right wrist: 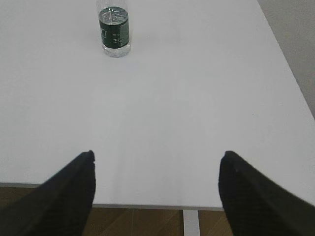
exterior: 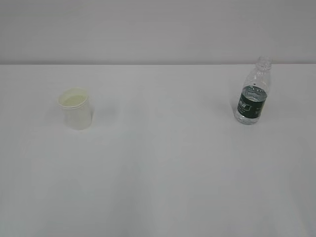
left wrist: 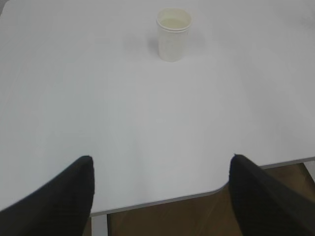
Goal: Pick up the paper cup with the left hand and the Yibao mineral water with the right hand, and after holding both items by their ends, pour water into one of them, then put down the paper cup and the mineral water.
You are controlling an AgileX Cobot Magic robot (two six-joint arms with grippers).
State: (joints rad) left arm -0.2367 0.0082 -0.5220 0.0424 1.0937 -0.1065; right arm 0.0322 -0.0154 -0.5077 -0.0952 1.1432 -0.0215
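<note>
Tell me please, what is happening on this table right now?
Nothing is being handled at this moment. The paper cup stands upright on the left of the white table, and the Yibao mineral water stands uncapped on the right. The left hand and the right hand are both open and empty, back at the near table edge, each facing its own item.

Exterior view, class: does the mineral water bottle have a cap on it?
No: the Yibao mineral water stands upright with its threaded neck open and bare.

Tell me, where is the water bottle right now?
The Yibao mineral water stands upright on the right of the white table, far from the paper cup at left.
</note>
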